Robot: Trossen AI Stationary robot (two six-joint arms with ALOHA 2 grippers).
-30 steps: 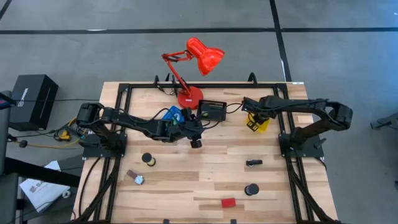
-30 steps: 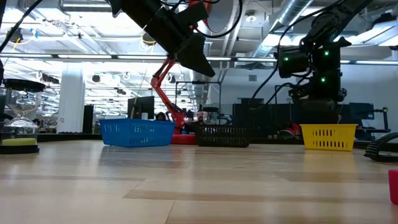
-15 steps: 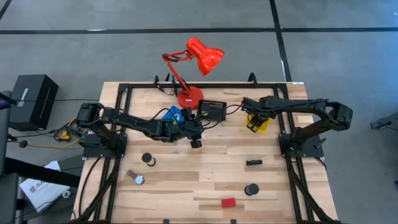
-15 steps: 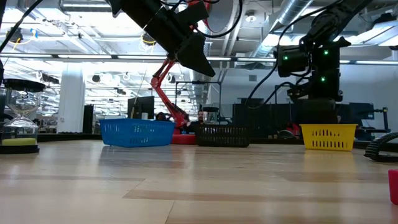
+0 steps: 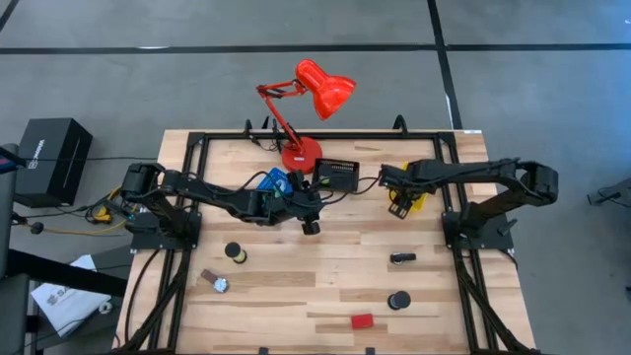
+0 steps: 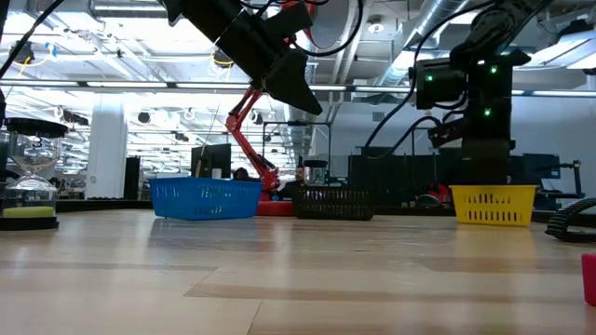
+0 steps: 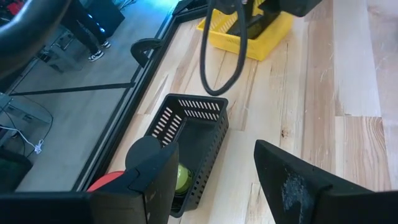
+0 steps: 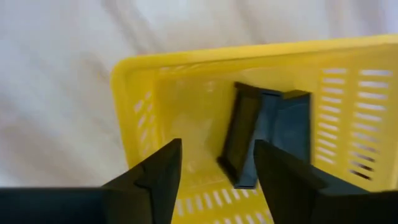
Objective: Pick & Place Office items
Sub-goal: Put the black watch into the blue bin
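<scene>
Right wrist view: the right hand (image 8: pixel 214 163) hangs released over the yellow bin (image 8: pixel 155 99), a black clip (image 8: pixel 261 134) inside. Left hand (image 7: pixel 214 171), spread and empty, sits mid-frame overhead. Dropping lower risks snagging the bin rim.

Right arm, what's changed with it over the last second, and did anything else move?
The right end effector, now empty, has opened and shifted only slightly over the yellow bin; a black clip lies inside the bin. The left end effector, the black bin and the loose items stayed put.
</scene>
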